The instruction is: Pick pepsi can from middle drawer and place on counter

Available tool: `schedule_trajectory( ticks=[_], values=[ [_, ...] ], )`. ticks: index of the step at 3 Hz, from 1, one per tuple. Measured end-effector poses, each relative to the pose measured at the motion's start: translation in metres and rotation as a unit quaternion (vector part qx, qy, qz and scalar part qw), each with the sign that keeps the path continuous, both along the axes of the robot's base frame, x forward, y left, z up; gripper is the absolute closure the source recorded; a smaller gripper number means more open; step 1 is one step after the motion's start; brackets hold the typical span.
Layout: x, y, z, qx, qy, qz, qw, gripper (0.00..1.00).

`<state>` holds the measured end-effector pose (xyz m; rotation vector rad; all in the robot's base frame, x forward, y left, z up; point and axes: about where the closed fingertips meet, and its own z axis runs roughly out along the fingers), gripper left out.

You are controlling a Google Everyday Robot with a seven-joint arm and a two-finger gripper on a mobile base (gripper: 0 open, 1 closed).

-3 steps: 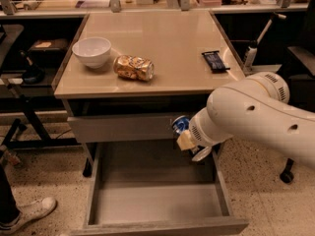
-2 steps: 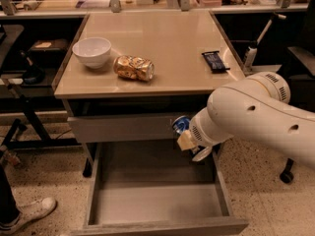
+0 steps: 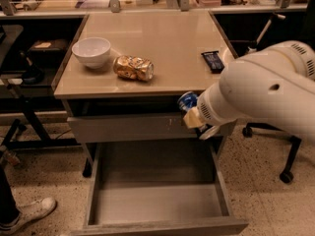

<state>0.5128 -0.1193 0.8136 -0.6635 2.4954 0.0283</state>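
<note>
My gripper [image 3: 195, 114] is at the end of the big white arm, in front of the counter's right front edge. It is shut on the pepsi can [image 3: 187, 101], a small dark blue can with a silver end. The can is in the air just under the level of the counter's rim, above the right side of the middle drawer [image 3: 157, 203]. That drawer is pulled out, and its grey floor is bare. The counter [image 3: 162, 33] is a glossy beige top with a grey rim.
On the counter stand a white bowl [image 3: 91, 51], a golden-orange can [image 3: 133, 67] lying on its side, and a flat dark snack bar [image 3: 212, 61] near the right edge. A shut grey drawer front [image 3: 128, 128] sits above the open drawer. Chair wheels [image 3: 286, 176] are at the right, and a shoe [image 3: 29, 213] is at the lower left.
My gripper has lifted the pepsi can up from beside the shut drawer front to about the counter's edge. Nothing on the counter has moved.
</note>
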Motion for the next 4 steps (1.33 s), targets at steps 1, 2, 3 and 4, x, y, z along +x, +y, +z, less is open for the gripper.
schedule_trajectory(
  ticks=[1,2,3,4],
  values=[
    [0.048,0.003,0.072,-0.009,-0.044,0.007,0.999,1.0],
    [0.049,0.003,0.072,-0.009,-0.044,0.007,0.999,1.0],
    [0.077,0.003,0.078,-0.011,-0.052,0.006,0.9986,1.0],
    [0.11,0.003,0.083,-0.016,-0.057,0.004,0.9982,1.0]
  ],
)
